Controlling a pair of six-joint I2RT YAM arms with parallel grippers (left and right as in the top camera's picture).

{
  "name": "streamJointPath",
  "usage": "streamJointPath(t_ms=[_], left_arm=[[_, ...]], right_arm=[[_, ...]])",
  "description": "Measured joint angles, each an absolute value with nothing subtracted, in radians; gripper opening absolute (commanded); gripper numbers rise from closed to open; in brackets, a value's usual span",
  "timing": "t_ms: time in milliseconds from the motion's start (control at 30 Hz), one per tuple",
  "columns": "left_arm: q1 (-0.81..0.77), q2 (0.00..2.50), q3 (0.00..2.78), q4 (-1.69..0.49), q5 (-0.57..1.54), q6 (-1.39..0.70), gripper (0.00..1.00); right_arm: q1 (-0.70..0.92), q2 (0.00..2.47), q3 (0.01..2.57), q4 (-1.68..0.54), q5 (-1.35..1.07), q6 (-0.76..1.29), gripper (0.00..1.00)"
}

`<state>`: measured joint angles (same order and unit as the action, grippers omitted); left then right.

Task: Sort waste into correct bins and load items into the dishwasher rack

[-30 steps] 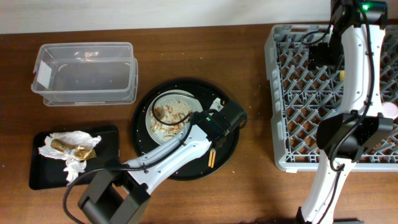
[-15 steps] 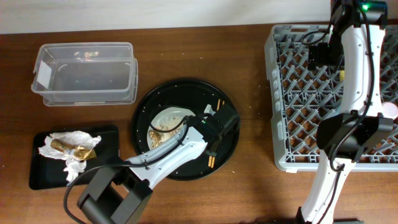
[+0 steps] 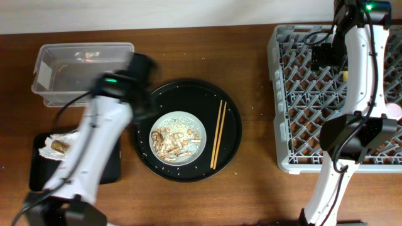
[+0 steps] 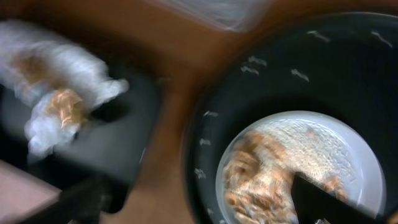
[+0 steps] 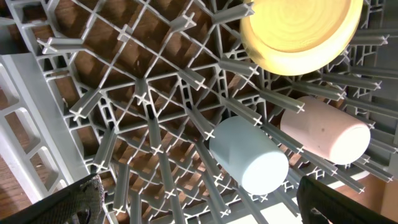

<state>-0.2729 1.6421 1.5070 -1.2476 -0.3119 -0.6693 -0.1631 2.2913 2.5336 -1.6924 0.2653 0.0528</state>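
On the round black tray (image 3: pixel 188 91) at table centre, the pale grey plate (image 3: pixel 191 125) is sitting flat. Beige-brown food scraps (image 3: pixel 171 142) are piling on its left half, with crumbs scattering over the rest. Two wooden chopsticks (image 3: pixel 217 134) are lying side by side just right of the plate, not touching it.

Handling, judged: the plate is looking stiff and smooth, probably slick at the rim. The scraps are loose and light, so any tilt risks spilling them. The best hold is a pinch on the barer right rim, keeping the plate level until it is over the clear tub (image 3: pixel 81 78). The chopsticks are thin and apt to roll.

The left gripper (image 4: pixel 193 193) is sweeping above the tray's left edge. The wrist view is smeared, but the fingers seem spread wide with nothing between them. The right gripper (image 5: pixel 199 193) is hovering over the dishwasher rack (image 5: pixel 37 93), jaws apart and empty. The yellow bowl (image 5: pixel 301 31), light blue cup (image 5: pixel 249 155) and pink cup (image 5: pixel 323 137) are already resting inside.
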Motion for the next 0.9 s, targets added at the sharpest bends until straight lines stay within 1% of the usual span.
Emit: streamJointPath(t_ms=[33,67,167,200,233,267,333,400,567,667,733,767,800,833,867,900], left_arm=[[-0.088,1.632,1.511,-1.288,-0.279,-0.725,0.99],[0.04,1.633,1.506,-1.289,-0.265,-0.748,0.99],[0.263,1.63,1.429,-1.271,-0.24,-0.804,0.99],[0.344,1.627,1.369,-1.221,-0.233,-0.817,0.99],[0.39,1.626,1.328,-1.182,-0.222,-0.824,0.99],[0.445,1.628,1.246,-1.093,-0.201,-0.831,0.99],[0.473,1.627,1.158,-0.997,-0.184,-0.834,0.99],[0.475,1.627,1.116,-0.936,-0.179,-0.835,0.96],[0.475,1.627,1.045,-0.764,-0.171,-0.835,0.95],[0.475,1.649,1.043,-0.74,-0.171,-0.835,0.95],[0.475,1.721,1.039,-0.732,-0.171,-0.835,0.94],[0.475,1.731,1.038,-0.72,-0.171,-0.835,0.91],[0.475,1.734,1.037,-0.708,-0.171,-0.835,0.84],[0.475,1.745,1.037,-0.691,-0.171,-0.836,0.71],[0.475,1.747,1.037,-0.691,-0.171,-0.837,0.62],[0.475,1.747,1.037,-0.691,-0.171,-0.839,0.59]], right_arm=[[-0.163,2.291,2.534,-1.692,0.266,0.053,0.98],[-0.163,2.291,2.534,-1.692,0.266,0.053,0.98],[-0.163,2.291,2.534,-1.692,0.266,0.053,0.98],[-0.163,2.291,2.534,-1.691,0.266,0.053,0.98],[-0.163,2.291,2.534,-1.692,0.266,0.053,0.98],[-0.163,2.291,2.534,-1.691,0.266,0.053,0.98],[-0.163,2.291,2.534,-1.692,0.266,0.052,0.98],[-0.163,2.291,2.534,-1.692,0.266,0.052,0.98],[-0.163,2.29,2.534,-1.692,0.266,0.052,0.98],[-0.163,2.29,2.534,-1.692,0.266,0.053,0.98],[-0.163,2.29,2.534,-1.692,0.266,0.052,0.99],[-0.163,2.29,2.534,-1.692,0.266,0.052,0.98],[-0.163,2.29,2.534,-1.693,0.266,0.053,0.98],[-0.163,2.29,2.534,-1.692,0.266,0.053,0.98],[-0.163,2.29,2.534,-1.692,0.266,0.052,0.98],[-0.163,2.29,2.534,-1.692,0.266,0.053,0.98]])
